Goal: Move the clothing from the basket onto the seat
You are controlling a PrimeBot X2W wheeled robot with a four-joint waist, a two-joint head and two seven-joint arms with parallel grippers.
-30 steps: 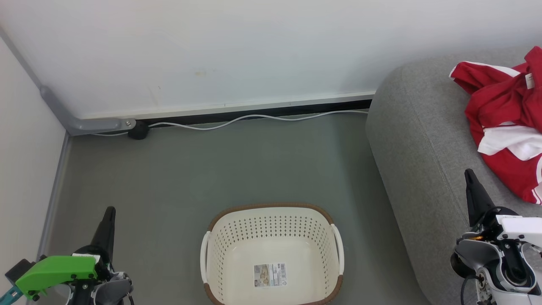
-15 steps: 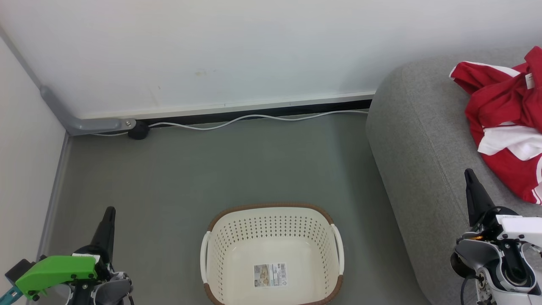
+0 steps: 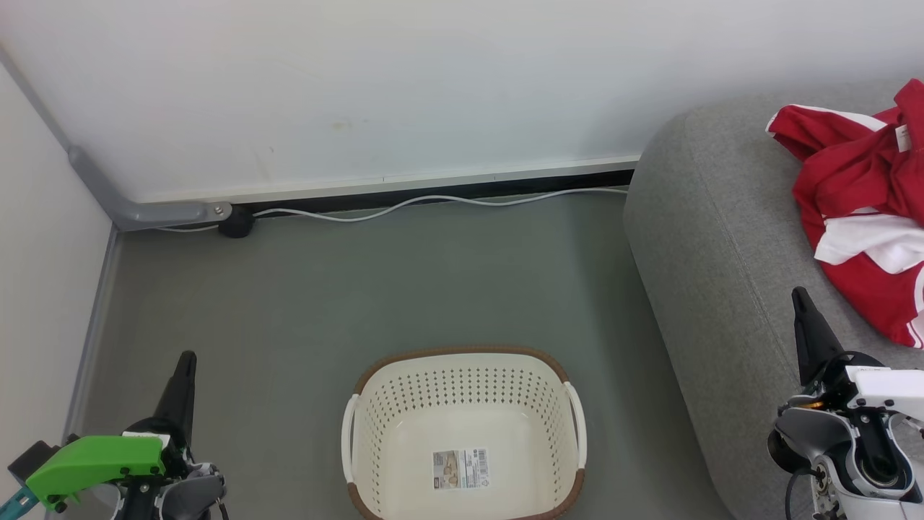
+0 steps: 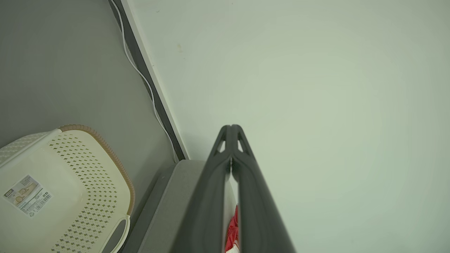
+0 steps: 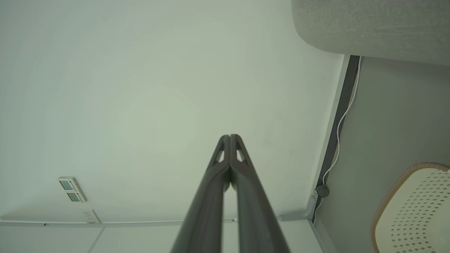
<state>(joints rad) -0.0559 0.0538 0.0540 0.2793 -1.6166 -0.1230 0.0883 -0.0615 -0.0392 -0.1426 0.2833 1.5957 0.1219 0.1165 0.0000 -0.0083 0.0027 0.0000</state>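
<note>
The red clothing (image 3: 863, 217) with white panels lies crumpled on the grey seat (image 3: 715, 245) at the right; a sliver of the clothing (image 4: 232, 232) shows between my left fingers. On the floor in front of me stands the cream basket (image 3: 465, 440), holding nothing but a paper sticker on its bottom; the basket (image 4: 52, 189) and basket (image 5: 415, 211) also appear in the wrist views. My left gripper (image 3: 188, 359) is shut at the lower left, holding nothing. My right gripper (image 3: 798, 295) is shut too, over the seat's front edge, holding nothing. Both point towards the wall, left gripper (image 4: 231, 127) and right gripper (image 5: 230, 136).
A white wall (image 3: 361, 87) closes the far side, with a white cable (image 3: 433, 201) and a dark plug (image 3: 236, 222) along its base. A grey pipe (image 3: 108, 191) runs down the left corner. Grey floor (image 3: 361, 289) lies between wall and basket.
</note>
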